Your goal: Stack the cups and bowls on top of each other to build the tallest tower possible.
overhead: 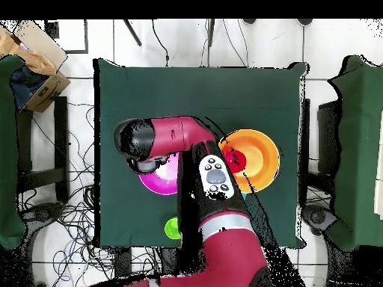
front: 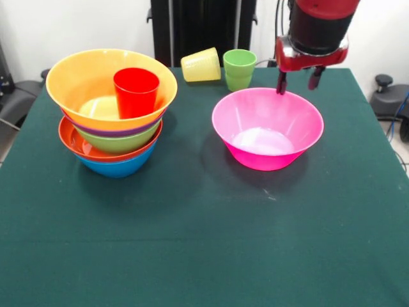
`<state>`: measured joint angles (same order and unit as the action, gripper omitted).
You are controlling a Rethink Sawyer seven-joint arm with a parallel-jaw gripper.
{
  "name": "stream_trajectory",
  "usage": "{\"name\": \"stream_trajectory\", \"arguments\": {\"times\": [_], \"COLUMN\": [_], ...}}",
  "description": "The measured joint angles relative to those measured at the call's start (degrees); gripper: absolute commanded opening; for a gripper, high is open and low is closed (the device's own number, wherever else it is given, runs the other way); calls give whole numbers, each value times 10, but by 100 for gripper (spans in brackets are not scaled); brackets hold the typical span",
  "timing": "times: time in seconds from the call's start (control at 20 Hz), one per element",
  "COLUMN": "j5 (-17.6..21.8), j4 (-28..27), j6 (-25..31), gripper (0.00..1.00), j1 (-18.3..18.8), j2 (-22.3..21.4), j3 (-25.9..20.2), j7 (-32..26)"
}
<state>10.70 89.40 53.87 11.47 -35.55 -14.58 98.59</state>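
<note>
The tower (front: 112, 137) stands at the left: a blue bowl (front: 118, 167) at the bottom, then red-orange, green, purple and a large yellow-orange bowl (front: 80, 80) on top. A red cup (front: 136, 91) stands upright inside that top bowl. The pink bowl (front: 267, 128) sits alone at centre right. Behind it, a yellow cup (front: 200, 64) lies on its side beside an upright green cup (front: 239, 68). My gripper (front: 298, 82) hangs open and empty just above the pink bowl's far rim. Overhead, the arm hides the gripper; the pink bowl (overhead: 158, 181), yellow-orange bowl (overhead: 262, 153), red cup (overhead: 238, 158) and green cup (overhead: 173, 229) show.
The dark green table (front: 192, 243) reaches wide toward the front edge. A black pedestal column (front: 201, 25) rises behind the cups. Overhead, cardboard boxes (overhead: 34, 56) lie off the table's corner, and cables cover the floor around it.
</note>
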Motion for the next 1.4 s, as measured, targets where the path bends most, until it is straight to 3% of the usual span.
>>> {"name": "stream_trajectory", "arguments": {"times": [0.6,0.85,1.4], "j5": [-4,9,43], "j4": [124,157,188], "j6": [-341,-387,-391], "gripper": [100,100,100], "j1": [114,127,101], "j2": [-99,-112,-110], "j3": [-109,-124,-124], "j7": [0,0,0]}}
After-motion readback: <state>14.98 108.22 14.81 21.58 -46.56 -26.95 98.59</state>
